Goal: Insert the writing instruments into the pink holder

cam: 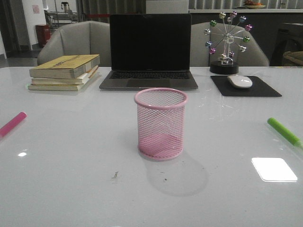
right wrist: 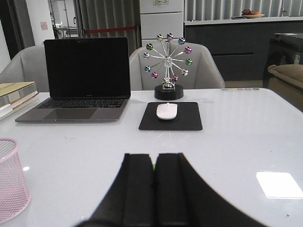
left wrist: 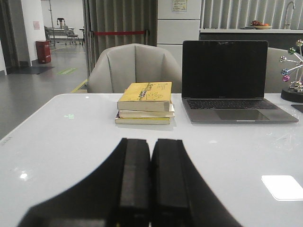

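Observation:
The pink wire-mesh holder (cam: 161, 125) stands upright and empty at the table's middle; its edge also shows in the right wrist view (right wrist: 9, 184). A hot pink marker (cam: 12, 124) lies flat at the table's left edge. A lime green marker (cam: 283, 131) lies flat at the right edge. Neither gripper appears in the front view. My left gripper (left wrist: 151, 142) is shut with nothing between its fingers, over bare table. My right gripper (right wrist: 154, 156) is shut too; a sliver of the green marker (right wrist: 153, 166) shows on the table just past its fingertips.
At the back of the table are a dark laptop (cam: 150, 52), a stack of books (cam: 64, 72) to the left, and a white mouse (cam: 240, 81) on a black pad (cam: 265, 89) to the right. A ferris-wheel ornament (cam: 227, 42) stands behind the pad.

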Controlling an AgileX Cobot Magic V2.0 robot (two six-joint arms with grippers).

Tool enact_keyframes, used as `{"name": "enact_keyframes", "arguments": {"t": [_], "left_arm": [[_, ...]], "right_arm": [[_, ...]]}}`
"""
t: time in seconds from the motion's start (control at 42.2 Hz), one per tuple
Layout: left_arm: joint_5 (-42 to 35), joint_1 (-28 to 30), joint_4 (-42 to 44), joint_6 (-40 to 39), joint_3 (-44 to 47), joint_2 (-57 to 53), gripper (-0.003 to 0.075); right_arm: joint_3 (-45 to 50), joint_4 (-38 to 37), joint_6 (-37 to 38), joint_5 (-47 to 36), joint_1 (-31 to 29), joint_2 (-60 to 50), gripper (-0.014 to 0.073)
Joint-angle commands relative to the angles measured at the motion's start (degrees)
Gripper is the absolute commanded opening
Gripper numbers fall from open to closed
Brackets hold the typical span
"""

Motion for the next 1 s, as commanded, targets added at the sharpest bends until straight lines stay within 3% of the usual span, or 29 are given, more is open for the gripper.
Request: {"name": "enact_keyframes", "arguments": {"t": [0.0,0.972], "left_arm": [[-5.02,-0.52,-0.43,-0.49,0.23,-1.14,0.0099],[-6.05,-0.52,-0.43,-0.49,0.23,-1.14,0.0099]], "right_arm": [[-0.43,0.15,-0.21,-5.65,-0.4,-1.17,0.0057],[-0.49,0.15,-0.32,-5.88,-0.4,-1.17,0.0057]]}}
